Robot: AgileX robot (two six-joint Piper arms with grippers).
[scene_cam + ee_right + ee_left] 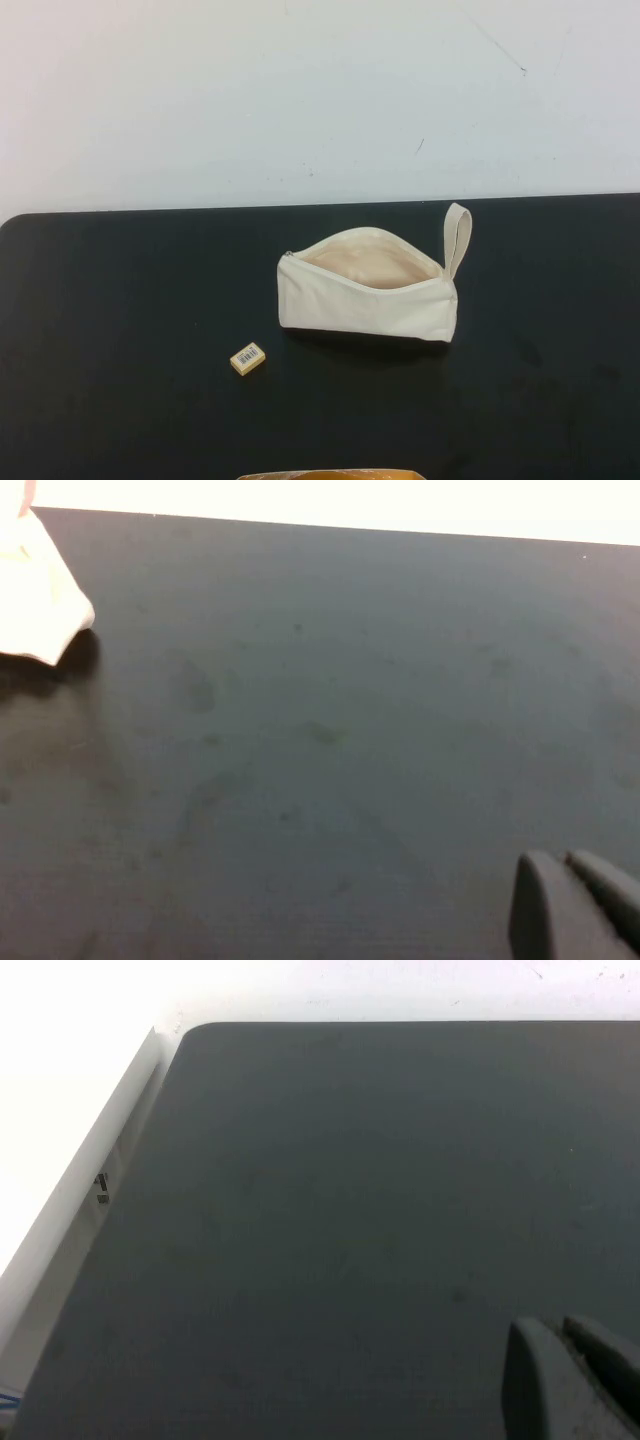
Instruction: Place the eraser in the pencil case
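Tabletop (120,330), matte black with rounded far corners, fills the lower half of the high view and runs up to a plain white wall (300,90) marked with a few thin dark scratches. The black surface shows faint smudges in the right wrist view, and at the near edge of the high view a sliver of orange-yellow material (330,474) pokes in.

The pencil case (366,286) stands near the middle of the tabletop, its zip open so the pale beige lining shows, its loop strap (456,238) rising at the end toward the robot's right. The eraser (247,358) lies flat on the black surface, apart from the case, nearer the robot and toward its left, barcode label facing up.

Neither arm shows in the high view. The left claw (572,1375) hangs over bare tabletop near the robot's side of the table, its two grey fingers pressed together and holding nothing. The right claw (570,905) hangs over bare surface to the right of the case, fingers likewise together and empty; a corner of the case shows at that view's edge.
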